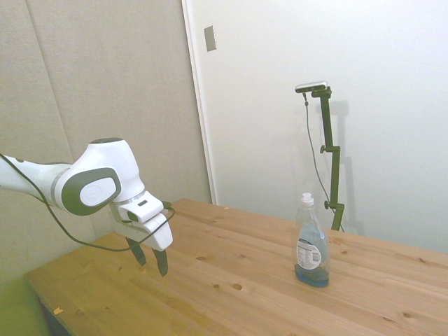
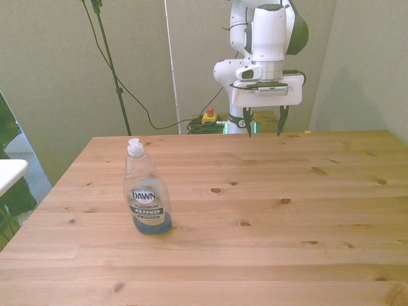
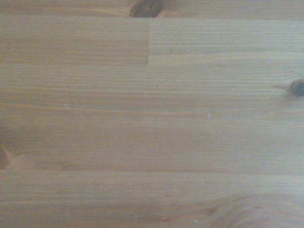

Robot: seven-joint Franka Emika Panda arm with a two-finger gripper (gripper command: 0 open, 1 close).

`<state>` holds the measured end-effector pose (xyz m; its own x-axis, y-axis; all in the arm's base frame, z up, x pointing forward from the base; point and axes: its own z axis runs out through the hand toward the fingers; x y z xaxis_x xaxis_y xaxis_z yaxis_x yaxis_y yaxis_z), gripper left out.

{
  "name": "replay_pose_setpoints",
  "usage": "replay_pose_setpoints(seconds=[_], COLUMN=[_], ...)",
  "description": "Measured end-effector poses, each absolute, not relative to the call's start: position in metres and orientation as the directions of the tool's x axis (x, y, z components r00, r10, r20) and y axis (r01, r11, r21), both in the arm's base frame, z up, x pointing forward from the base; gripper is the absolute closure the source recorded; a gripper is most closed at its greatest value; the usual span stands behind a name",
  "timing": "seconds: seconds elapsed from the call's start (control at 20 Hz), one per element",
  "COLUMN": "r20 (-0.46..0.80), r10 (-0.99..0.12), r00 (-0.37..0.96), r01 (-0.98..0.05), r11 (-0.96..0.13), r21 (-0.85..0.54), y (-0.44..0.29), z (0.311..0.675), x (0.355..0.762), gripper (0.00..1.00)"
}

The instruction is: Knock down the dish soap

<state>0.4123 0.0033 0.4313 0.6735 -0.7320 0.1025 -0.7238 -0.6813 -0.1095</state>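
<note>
A small clear bottle of dish soap [image 2: 146,194] stands upright on a wooden tabletop [image 2: 268,223], toward the front view's left and nearer the camera than the middle of the wood. It has a waisted shape and a white cap. A shallow layer of blue liquid sits at its base. A dark and white label on its front reads "Dawn Platinum". Nothing touches the bottle.

In the side view the same bottle [image 1: 311,243] stands on the right part of the tabletop [image 1: 231,280], with bare pine boards and a few dark knots around it.

Farther back, the white robot arm [image 2: 268,32] hangs over the far edge of the tabletop, toward the front view's right. Its hand [image 2: 264,132] points straight down, just above the wood. The two dark fingers [image 2: 281,121] are spread apart, released, and hold nothing. The hand is well apart from the soap, with open tabletop between them.

In the side view the hand [image 1: 151,260] hovers over the left end of the tabletop, and a black cable [image 1: 77,238] loops below the arm.

The wrist view shows only wood grain [image 3: 152,123] and a few dark knots, slightly blurred.

Behind the tabletop, on a wooden stand by the arm's base, lies a coil of green cable and a small yellow box with a red button [image 2: 208,116]. Plain pale walls stand beyond.
</note>
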Motion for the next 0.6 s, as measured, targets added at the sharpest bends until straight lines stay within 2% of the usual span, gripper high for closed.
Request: replay_pose_setpoints(seconds=[0.1, 0.15, 0.3, 0.6], r20=[0.103, 0.108, 0.166, 0.282], r10=[-0.730, -0.728, -0.729, -0.766], r00=[0.676, 0.677, 0.664, 0.578], r01=[-0.722, -0.720, -0.722, -0.774], r11=[-0.683, -0.686, -0.683, -0.624], r21=[-0.108, -0.106, -0.112, -0.110], y=[0.004, 0.004, -0.010, -0.086], z=[0.431, 0.431, 0.439, 0.467], x=[0.412, 0.413, 0.417, 0.439], gripper=[0.00, 1.00, 1.00, 1.00])
